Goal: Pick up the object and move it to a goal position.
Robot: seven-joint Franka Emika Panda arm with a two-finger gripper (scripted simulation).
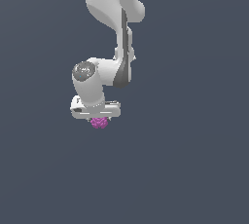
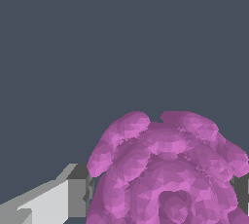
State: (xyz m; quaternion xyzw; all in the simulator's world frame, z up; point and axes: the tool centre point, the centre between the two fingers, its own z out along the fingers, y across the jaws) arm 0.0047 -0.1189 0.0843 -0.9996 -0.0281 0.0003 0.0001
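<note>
The object is a small magenta-purple bumpy ball (image 1: 99, 122), like a raspberry. It sits just under the white hand of my arm in the exterior view, between the fingers, whose tips just show there. My gripper (image 1: 98, 121) is shut on it. In the wrist view the ball (image 2: 165, 169) fills much of the picture, with a white and grey finger (image 2: 73, 194) pressed against one side and a sliver of the other finger (image 2: 241, 189) at the picture's edge.
A plain dark grey-blue background (image 1: 194, 169) surrounds the arm in both views. The white arm links (image 1: 109, 4) rise above the hand out of the exterior view.
</note>
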